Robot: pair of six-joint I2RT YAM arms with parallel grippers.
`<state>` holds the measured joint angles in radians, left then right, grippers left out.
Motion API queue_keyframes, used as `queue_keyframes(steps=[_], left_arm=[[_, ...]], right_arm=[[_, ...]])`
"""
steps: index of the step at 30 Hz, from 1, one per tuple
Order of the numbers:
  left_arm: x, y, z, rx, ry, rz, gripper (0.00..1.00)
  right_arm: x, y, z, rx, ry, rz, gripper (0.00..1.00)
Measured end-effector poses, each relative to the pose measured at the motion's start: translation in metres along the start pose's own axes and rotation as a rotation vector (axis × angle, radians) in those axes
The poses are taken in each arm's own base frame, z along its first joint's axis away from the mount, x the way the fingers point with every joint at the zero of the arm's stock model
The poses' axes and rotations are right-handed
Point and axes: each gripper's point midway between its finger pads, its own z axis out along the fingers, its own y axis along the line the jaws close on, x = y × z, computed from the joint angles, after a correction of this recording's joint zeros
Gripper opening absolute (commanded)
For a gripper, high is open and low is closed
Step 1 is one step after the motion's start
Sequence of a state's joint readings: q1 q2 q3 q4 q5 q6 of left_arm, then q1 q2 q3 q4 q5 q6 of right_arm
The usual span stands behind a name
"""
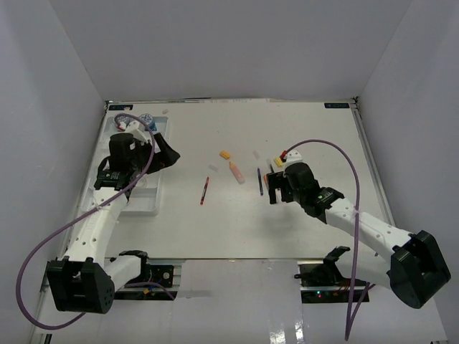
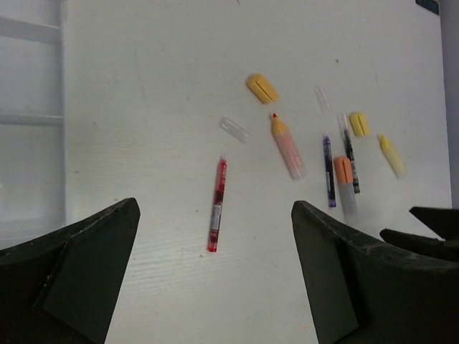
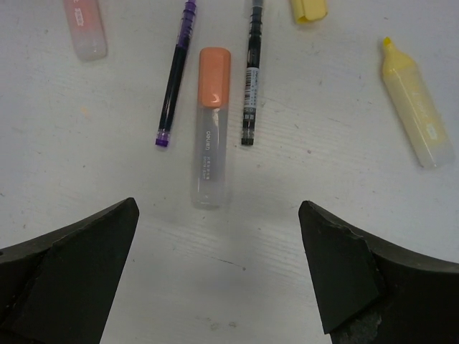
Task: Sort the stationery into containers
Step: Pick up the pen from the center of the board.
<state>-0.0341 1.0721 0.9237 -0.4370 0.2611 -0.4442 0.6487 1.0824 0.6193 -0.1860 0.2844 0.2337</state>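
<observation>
**Table (image 1: 237,229):** white surface. The loose stationery lies in its middle and right of middle.

**Tray (image 1: 143,206):** white, with dividers, at the left edge and well apart from the loose items. Two round blue-white tubs sit at its far end. Much of the rest is hidden by the left arm.

**Left gripper (image 1: 166,155):** fingers spread and holding nothing. It hangs just beside the tray's inner edge, facing the middle of the table.

**Right gripper (image 1: 275,190):** fingers spread wide and empty, hovering above the near end of the orange-capped marker (image 3: 210,129).

**Step in hand (judged):** the right arm picks up this marker.

**Neighbours:**
- A purple pen (image 3: 176,79) lies just beside the marker on one side and a black pen (image 3: 251,79) on the other, both roughly parallel to it.
- A yellow highlighter (image 3: 416,107) and a pink one (image 3: 84,29) lie further out.
- A red pen (image 2: 217,204) lies alone, nearer the tray.
- Small yellow pieces (image 2: 262,87) and clear caps (image 2: 234,129) lie beyond.

**Recommendations:**
- The fingers already stand on either side of the marker's length, so the wrist needs no turn.
- Move forward so the grip falls at mid-barrel rather than on the end.
- Narrow the opening before descending, so each finger drops into the gap between marker and pen. At the present spread both pens would likely be swept in.
- The clear barrel looks smooth, so close firmly and lift straight up.
</observation>
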Motion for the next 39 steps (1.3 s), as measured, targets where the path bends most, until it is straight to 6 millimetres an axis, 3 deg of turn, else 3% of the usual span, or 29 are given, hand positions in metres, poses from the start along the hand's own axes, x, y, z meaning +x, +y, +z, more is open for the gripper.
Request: queue_keyframes(steps=[5, 9, 10, 12, 20, 28, 34, 39], left_arm=[[0.038, -0.033, 0.024, 0.136, 0.068, 0.118, 0.98], [0.055, -0.035, 0.037, 0.159, 0.105, 0.166, 0.98], [0.057, -0.033, 0.038, 0.157, 0.105, 0.172, 0.98], [0.056, -0.031, 0.038, 0.151, 0.099, 0.184, 0.98], [0.057, -0.029, 0.038, 0.146, 0.091, 0.193, 0.98], [0.058, -0.029, 0.038, 0.146, 0.092, 0.193, 0.98], [0.058, -0.029, 0.038, 0.146, 0.092, 0.193, 0.98], [0.06, -0.033, 0.037, 0.169, 0.104, 0.174, 0.98]], right_arm=[[0.017, 0.004, 0.016, -0.004, 0.089, -0.015, 0.88], [0.032, 0.005, 0.025, 0.001, 0.148, -0.021, 0.76], [0.036, 0.004, 0.027, 0.004, 0.161, -0.021, 0.75], [0.042, 0.005, 0.032, 0.007, 0.185, -0.021, 0.64], [0.061, 0.005, 0.05, 0.014, 0.247, -0.035, 0.6], [0.053, 0.011, 0.064, 0.001, 0.227, -0.048, 0.5], [0.048, 0.013, 0.068, -0.003, 0.21, -0.048, 0.25], [0.051, 0.014, 0.059, -0.008, 0.208, -0.051, 0.2]])
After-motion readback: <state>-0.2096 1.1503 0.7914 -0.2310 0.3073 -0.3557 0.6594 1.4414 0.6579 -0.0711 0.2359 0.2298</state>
